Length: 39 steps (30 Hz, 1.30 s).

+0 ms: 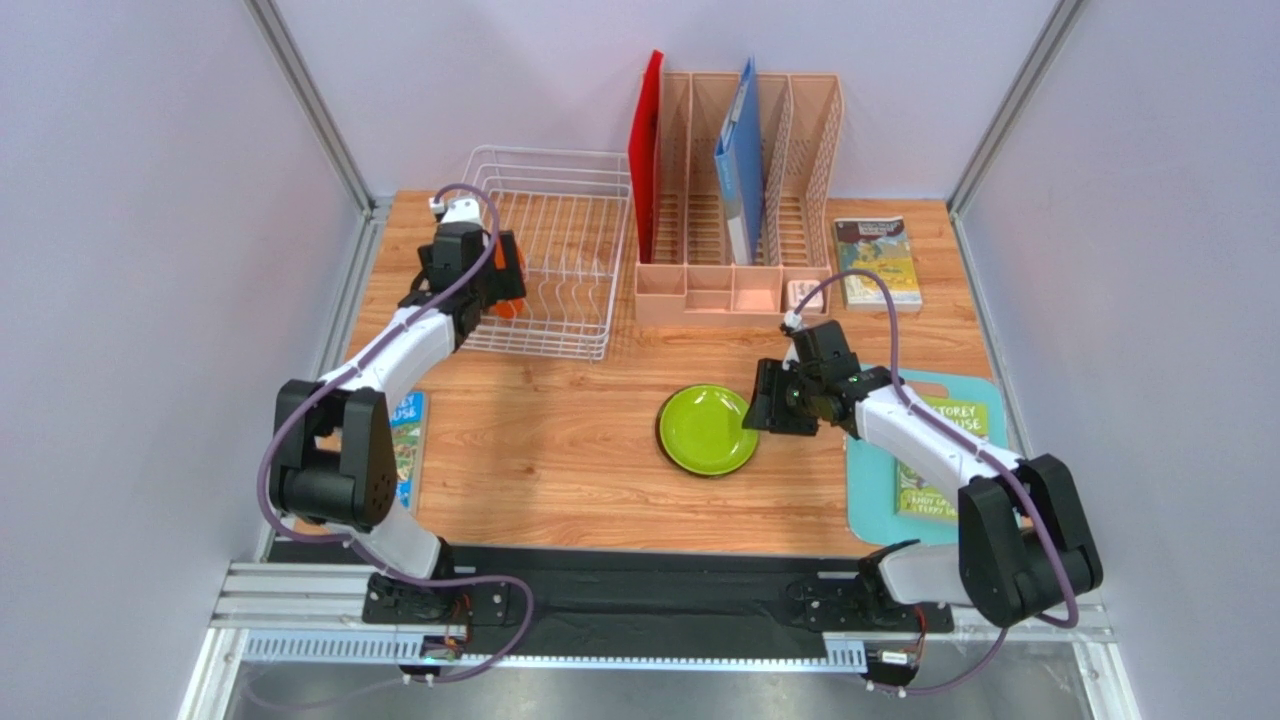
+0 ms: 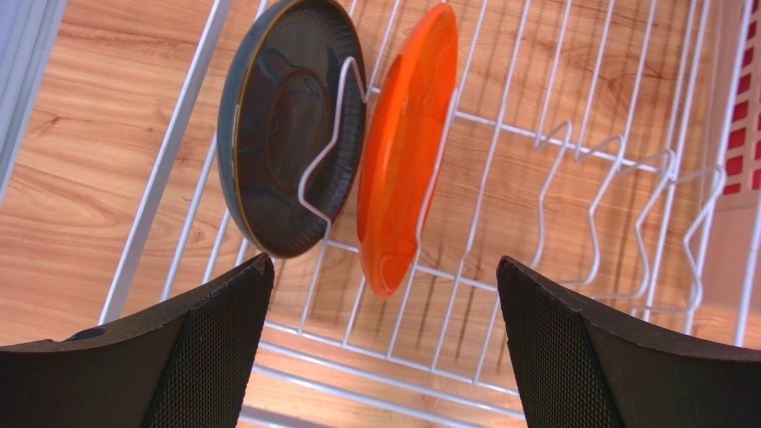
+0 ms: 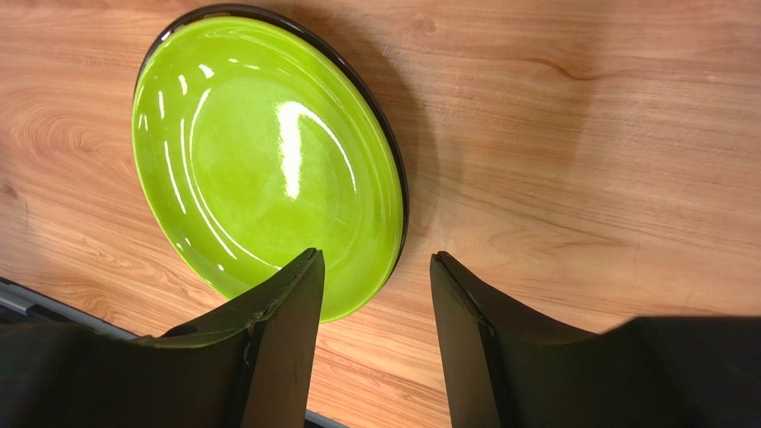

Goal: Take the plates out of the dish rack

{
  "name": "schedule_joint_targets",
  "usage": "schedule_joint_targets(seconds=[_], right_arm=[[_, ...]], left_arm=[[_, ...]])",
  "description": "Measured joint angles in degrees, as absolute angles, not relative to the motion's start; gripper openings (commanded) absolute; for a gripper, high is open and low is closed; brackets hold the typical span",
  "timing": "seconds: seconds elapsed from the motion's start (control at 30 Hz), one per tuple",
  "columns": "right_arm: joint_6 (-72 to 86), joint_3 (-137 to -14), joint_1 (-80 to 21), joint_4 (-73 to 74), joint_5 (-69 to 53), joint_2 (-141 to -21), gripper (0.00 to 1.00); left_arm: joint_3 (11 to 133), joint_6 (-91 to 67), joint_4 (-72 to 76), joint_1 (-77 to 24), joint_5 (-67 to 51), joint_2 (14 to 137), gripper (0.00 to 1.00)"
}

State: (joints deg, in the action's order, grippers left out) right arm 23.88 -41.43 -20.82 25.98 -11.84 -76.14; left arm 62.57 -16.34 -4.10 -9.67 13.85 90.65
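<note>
The white wire dish rack (image 1: 564,240) stands at the back left. In the left wrist view the rack (image 2: 163,169) holds a dark teal-grey plate (image 2: 286,125) and an orange plate (image 2: 406,152), both on edge between dividers. My left gripper (image 1: 489,285) is open and empty above the rack's near left part, with the orange plate's lower edge between its fingertips (image 2: 384,260). A lime green plate (image 1: 706,429) lies flat on the table. My right gripper (image 1: 762,405) is open at the plate's right rim (image 3: 259,160), one finger over the plate, the other over bare wood (image 3: 375,254). The dark red plate is not in view.
A peach-pink organiser (image 1: 736,195) with a red folder (image 1: 646,150) and a blue folder (image 1: 739,173) stands right of the rack. A book (image 1: 876,263) lies beside it. A teal mat with a book (image 1: 932,450) is at the right, and another book (image 1: 407,435) at the left.
</note>
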Motion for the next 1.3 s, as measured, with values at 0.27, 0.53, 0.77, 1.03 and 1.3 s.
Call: schedule_joint_targets(seconds=[0.27, 0.53, 0.77, 1.03, 1.3], right_arm=[[23.44, -42.94, -20.82, 26.37, -9.50, -75.59, 0.53], [22.98, -43.24, -20.82, 26.87, -8.27, -77.10, 0.52], [22.63, -43.27, -20.82, 27.38, -7.25, -77.28, 0.52], [22.63, -43.35, -20.82, 27.49, -6.59, -77.28, 0.52], [22.65, -43.35, -20.84, 28.36, -4.75, -76.12, 0.53]], left_arm=[[67.46, -16.01, -0.03, -8.01, 12.69, 98.41, 0.76], [74.61, -15.03, 1.56, -7.75, 11.60, 104.53, 0.28], [76.03, -10.15, 1.15, -7.70, 10.96, 105.73, 0.00], [73.87, -8.58, 0.62, -8.03, 11.25, 103.53, 0.00], [72.82, -5.78, -1.76, -8.62, 15.86, 97.17, 0.00]])
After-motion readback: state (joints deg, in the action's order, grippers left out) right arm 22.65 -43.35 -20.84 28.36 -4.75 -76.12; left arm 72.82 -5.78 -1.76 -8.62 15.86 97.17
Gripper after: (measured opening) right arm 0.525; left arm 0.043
